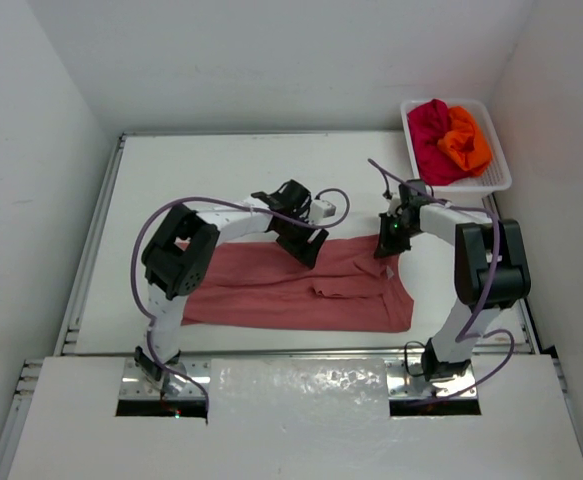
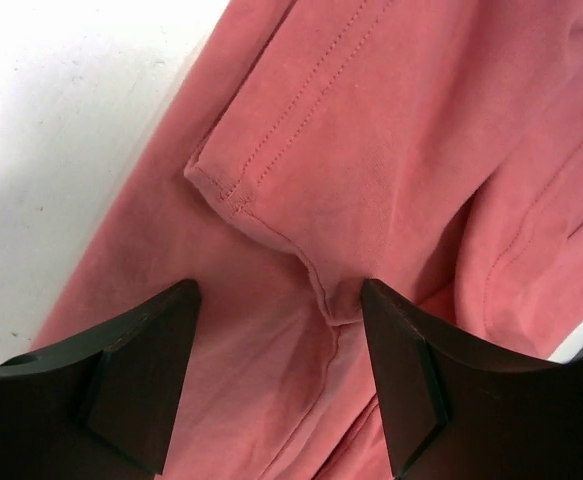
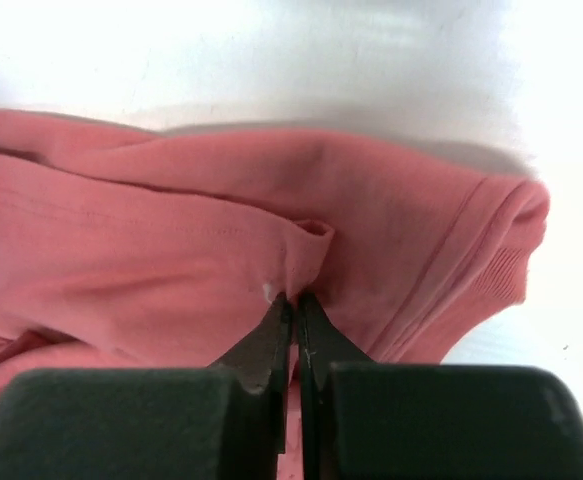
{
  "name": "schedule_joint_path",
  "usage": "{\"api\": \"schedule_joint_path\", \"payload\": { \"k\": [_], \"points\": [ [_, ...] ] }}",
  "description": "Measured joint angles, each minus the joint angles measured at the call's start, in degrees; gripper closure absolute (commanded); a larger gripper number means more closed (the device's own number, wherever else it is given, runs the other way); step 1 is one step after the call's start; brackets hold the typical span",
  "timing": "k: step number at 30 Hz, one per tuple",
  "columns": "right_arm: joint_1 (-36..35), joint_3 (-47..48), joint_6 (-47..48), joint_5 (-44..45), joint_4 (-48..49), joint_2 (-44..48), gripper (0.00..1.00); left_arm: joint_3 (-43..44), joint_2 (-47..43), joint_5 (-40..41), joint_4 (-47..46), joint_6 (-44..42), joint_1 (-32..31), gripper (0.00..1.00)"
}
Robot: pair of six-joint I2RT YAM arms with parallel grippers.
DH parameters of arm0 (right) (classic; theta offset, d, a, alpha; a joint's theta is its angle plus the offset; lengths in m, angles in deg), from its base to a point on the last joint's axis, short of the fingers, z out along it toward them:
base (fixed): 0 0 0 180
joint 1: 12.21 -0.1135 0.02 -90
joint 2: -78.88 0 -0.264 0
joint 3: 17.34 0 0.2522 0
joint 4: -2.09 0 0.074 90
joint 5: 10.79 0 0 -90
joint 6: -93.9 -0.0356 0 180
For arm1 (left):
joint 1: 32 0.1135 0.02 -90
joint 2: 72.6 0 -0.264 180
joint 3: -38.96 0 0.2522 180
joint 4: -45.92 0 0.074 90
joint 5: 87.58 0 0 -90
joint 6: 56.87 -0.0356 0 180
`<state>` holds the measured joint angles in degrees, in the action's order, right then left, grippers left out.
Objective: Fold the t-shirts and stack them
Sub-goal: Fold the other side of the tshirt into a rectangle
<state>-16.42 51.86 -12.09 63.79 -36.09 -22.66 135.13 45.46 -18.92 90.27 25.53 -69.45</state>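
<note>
Dusty salmon-pink cloth t-shirt [image 1: 301, 290] lies spread on the white table [image 1: 171, 180], long axis left to right across my front, spanning both arms. My right end effector [image 3: 293, 305] is clenched on a raised fold at its far right edge (a ribbed band [image 3: 506, 270] shows near the pinch). My left end effector [image 2: 281, 300] hangs released just above the far edge near mid-length, with the stitched sleeve hem [image 2: 261, 160] straight ahead, so the left is nearer that hem. Top view gives the overall lie; only the wrist views show pinch and hem. Bright orange t-shirt [image 1: 466, 140] and deep crimson t-shirt [image 1: 429, 135] sit in the white plastic mesh basket [image 1: 501, 182], far right corner.
</note>
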Motion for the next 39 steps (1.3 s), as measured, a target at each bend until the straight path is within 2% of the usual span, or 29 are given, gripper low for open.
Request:
{"api": "schedule_joint_path", "payload": {
  "k": [14, 15, 18, 21, 24, 28, 32, 35, 39],
  "points": [
    [1.2, 3.5, 1.0, 2.0, 1.9, -0.4, 1.0, 0.0, 0.2, 5.5, -0.9, -1.0, -1.5, 0.36],
    [1.3, 3.8, 1.0, 2.0, 1.9, -0.7, 0.96, 0.0, 0.2, 5.6, -0.9, -1.1, -1.5, 0.36],
    [1.4, 4.3, 1.3, 2.2, 1.9, -2.1, 0.75, 0.0, 0.2, 5.7, -0.9, -1.2, -1.5, 0.36],
    [1.5, 4.8, 2.1, 3.4, 0.8, -3.5, 0.65, 0.0, 0.2, 5.7, -0.9, -1.2, -1.5, 0.36],
    [1.6, 8.2, 3.1, 3.5, -1.9, -4.3, 0.63, 0.7, 0.3, 5.4, -0.1, -1.3, -1.5, 0.35],
    [1.8, 10.5, 4.4, 3.1, -1.8, -0.2, 0.72, 5.6, 2.3, 2.5, 3.7, -1.6, -0.9, 0.35],
    [1.9, 5.5, 4.1, 1.5, -0.5, 10.4, 0.87, 13.6, 3.1, -1.8, 5.8, -1.6, 0.4, 0.36],
    [1.9, -0.1, 2.4, 0.7, 0.1, 16.0, 0.95, 18.6, 3.0, -4.5, 4.2, -1.1, 0.8, 0.4],
    [1.9, -8.6, -1.3, -0.3, 1.2, 20.5, 1.0, 17.7, 2.6, -6.8, 2.5, -0.7, 0.8, 0.53]
  ]
}}
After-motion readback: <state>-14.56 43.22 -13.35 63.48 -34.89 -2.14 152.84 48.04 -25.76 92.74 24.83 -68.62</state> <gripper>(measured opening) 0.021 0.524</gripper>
